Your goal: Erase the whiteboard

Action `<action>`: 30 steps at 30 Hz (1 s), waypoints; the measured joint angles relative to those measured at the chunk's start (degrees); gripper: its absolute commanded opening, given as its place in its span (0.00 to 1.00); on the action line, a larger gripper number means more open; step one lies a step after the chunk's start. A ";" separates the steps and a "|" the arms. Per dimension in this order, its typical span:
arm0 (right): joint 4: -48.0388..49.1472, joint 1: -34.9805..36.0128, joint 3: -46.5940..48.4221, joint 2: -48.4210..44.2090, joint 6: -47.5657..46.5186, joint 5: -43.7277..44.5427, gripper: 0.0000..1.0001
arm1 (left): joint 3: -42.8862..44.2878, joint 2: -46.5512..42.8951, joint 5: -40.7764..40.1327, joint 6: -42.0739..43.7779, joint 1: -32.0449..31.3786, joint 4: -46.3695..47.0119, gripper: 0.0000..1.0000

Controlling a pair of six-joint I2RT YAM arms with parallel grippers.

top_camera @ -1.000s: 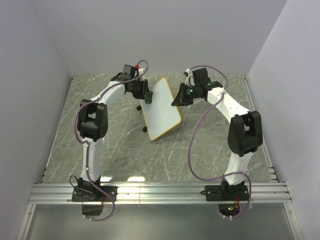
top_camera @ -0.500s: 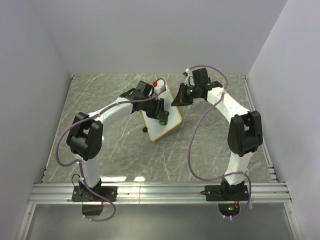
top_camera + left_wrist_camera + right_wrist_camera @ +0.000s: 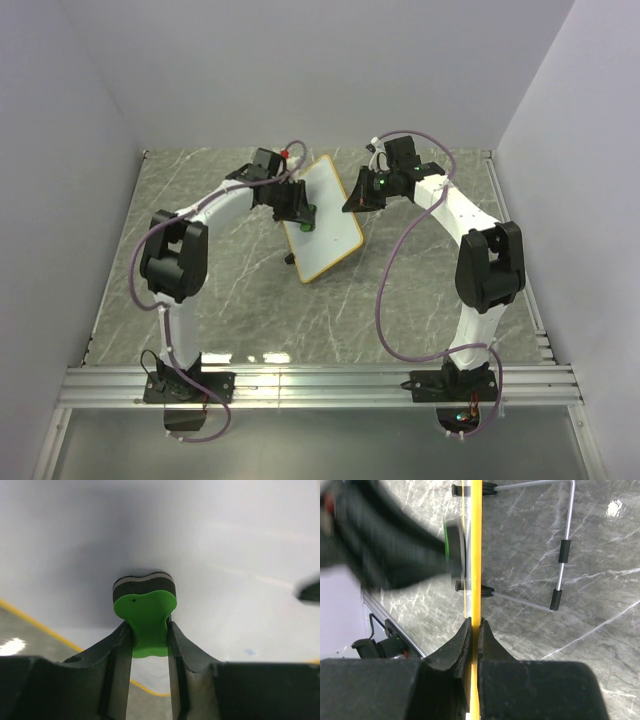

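Observation:
The whiteboard stands tilted on the marble table, white face with a tan frame. In the right wrist view its frame shows edge-on as a yellow strip. My right gripper is shut on the board's right edge. My left gripper is shut on the small green eraser and presses its dark pad against the white face. The eraser shows as a green spot on the board's left part. A faint blue mark shows on the board.
The board's wire stand with black sleeves rests on the marble behind it. Grey walls close in the table on three sides. An aluminium rail runs along the near edge by the arm bases.
My left gripper with the eraser has swept back up and left across the board, from the lower middle to the upper left part. The right gripper and board have not moved.

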 measured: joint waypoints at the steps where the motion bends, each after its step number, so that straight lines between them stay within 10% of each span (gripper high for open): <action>1: -0.02 0.00 0.00 0.00 0.02 0.00 0.00 | 1.70 1.53 -0.46 0.52 1.14 -0.44 0.00; 30: -1.84 0.09 0.37 -0.11 -0.44 -0.39 0.00 | -0.81 -6.36 0.22 -3.43 -11.32 -3.28 0.00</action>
